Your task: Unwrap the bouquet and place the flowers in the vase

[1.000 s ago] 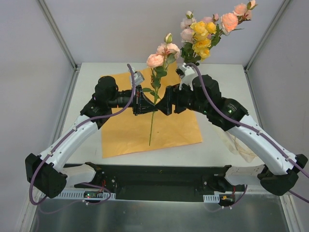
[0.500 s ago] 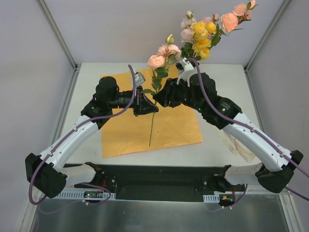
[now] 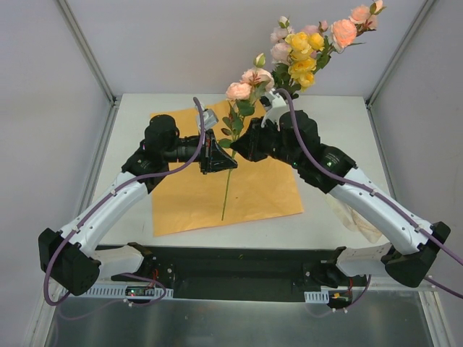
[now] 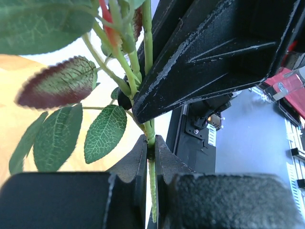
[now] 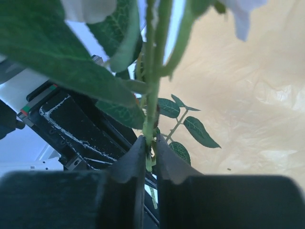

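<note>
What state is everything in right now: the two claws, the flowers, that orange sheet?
Left gripper: shut on the rose stem.
Right gripper: shut on the same stem, nearer the blooms.
Rose stem: held roughly upright over the paper by both grippers.
Orange paper: unfolded, lying flat on the table.
Other flowers: standing upright at the back, base hidden.

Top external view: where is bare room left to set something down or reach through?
Free: the white table strip between the orange paper and left wall; the paper's near half, beside the hanging rose stem. Crowded: mid-table, where left gripper and right gripper meet.
</note>
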Tool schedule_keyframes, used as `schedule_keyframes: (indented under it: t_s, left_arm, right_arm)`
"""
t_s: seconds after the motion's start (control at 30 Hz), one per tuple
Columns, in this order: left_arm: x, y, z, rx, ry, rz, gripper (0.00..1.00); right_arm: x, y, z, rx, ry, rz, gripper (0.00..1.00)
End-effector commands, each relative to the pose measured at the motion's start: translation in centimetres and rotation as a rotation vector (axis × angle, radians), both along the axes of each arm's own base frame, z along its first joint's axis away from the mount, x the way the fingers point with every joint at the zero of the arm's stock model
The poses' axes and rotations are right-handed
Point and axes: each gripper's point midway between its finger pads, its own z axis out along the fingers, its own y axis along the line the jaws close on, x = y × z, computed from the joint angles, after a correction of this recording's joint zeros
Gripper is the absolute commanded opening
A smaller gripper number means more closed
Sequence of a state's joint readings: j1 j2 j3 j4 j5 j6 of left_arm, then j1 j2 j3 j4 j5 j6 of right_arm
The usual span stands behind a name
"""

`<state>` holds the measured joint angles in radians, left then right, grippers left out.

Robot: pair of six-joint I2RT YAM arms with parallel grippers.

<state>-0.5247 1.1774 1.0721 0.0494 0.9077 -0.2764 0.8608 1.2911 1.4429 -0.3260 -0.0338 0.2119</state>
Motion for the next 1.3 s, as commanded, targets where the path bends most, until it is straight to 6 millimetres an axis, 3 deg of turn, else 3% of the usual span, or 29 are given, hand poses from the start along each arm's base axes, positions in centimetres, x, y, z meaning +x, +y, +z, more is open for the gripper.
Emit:
schedule_keyframes:
  t_s: [0.0, 0.1, 0.2, 0.23, 0.3, 0.37, 0.43, 0.6, 0.63, 0.67, 0.73, 0.8, 0.97, 1.0, 1.03, 1.27]
  left_arm:
    - [-0.4, -0.2, 0.9, -0.016, -0.066, -0.027, 0.00]
    - [-0.4, -0.1, 1.2, -0.016, -0.071, -0.018, 0.00]
    - [-0.4, 0.2, 1.4, -0.003, -0.077, -0.007, 0.29]
    - [-0.7, 0.3, 1.6, -0.004, -0.088, -0.017, 0.47]
    - [-1.1, 0.5, 1.9, 0.000, -0.086, -0.027, 0.57]
    - [-1.6, 0.7, 2.3, -0.005, -0.105, -0.037, 0.64]
    - [-1.7, 0.9, 2.5, 0.002, -0.116, -0.026, 0.65]
    - [0.3, 2.1, 2.0, 0.065, -0.140, 0.127, 0.70]
    - [0.7, 2.3, 1.9, 0.078, -0.142, 0.156, 0.71]
    - [1.2, 2.6, 1.8, 0.091, -0.146, 0.190, 0.72]
    - [2.2, 3.3, 1.4, 0.121, -0.148, 0.264, 0.74]
    - [2.3, 3.4, 1.4, 0.127, -0.150, 0.276, 0.75]
    - [2.3, 3.4, 1.3, 0.128, -0.140, 0.275, 0.75]
    - [2.4, 3.4, 1.2, 0.128, -0.136, 0.277, 0.75]
    - [2.3, 3.4, 1.3, 0.127, -0.134, 0.273, 0.75]
    - [2.3, 3.3, 1.1, 0.129, -0.125, 0.272, 0.75]
  right_arm:
    - [0.4, -0.1, 2.0, 0.056, -0.061, -0.015, 0.05]
    - [0.5, -0.2, 3.0, 0.076, -0.092, -0.018, 0.01]
    - [1.2, -1.0, 4.1, 0.056, -0.164, -0.050, 0.01]
    - [1.4, -1.4, 4.5, 0.046, -0.193, -0.063, 0.01]
    - [2.3, -2.6, 4.9, -0.014, -0.248, -0.106, 0.01]
    - [2.8, -4.0, 6.6, -0.026, -0.290, -0.149, 0.01]
    - [3.7, -5.7, 8.3, -0.089, -0.395, -0.190, 0.01]
    - [6.3, -8.7, 12.2, -0.256, -0.630, -0.294, 0.01]
    - [7.2, -8.6, 12.2, -0.331, -0.683, -0.284, 0.01]
    - [7.4, -9.0, 14.0, -0.332, -0.724, -0.304, 0.00]
    - [9.0, -9.0, 14.5, -0.394, -0.773, -0.313, 0.00]
    - [9.9, -9.2, 16.6, -0.375, -0.834, -0.324, 0.00]
    - [14.0, -8.0, 17.7, -0.399, -0.925, -0.338, 0.00]
    - [14.5, -8.8, 19.2, -0.384, -0.940, -0.372, 0.00]
    - [15.9, -8.3, 18.2, -0.405, -0.920, -0.367, 0.01]
    - [18.5, -7.3, 18.5, -0.448, -1.004, -0.355, 0.00]
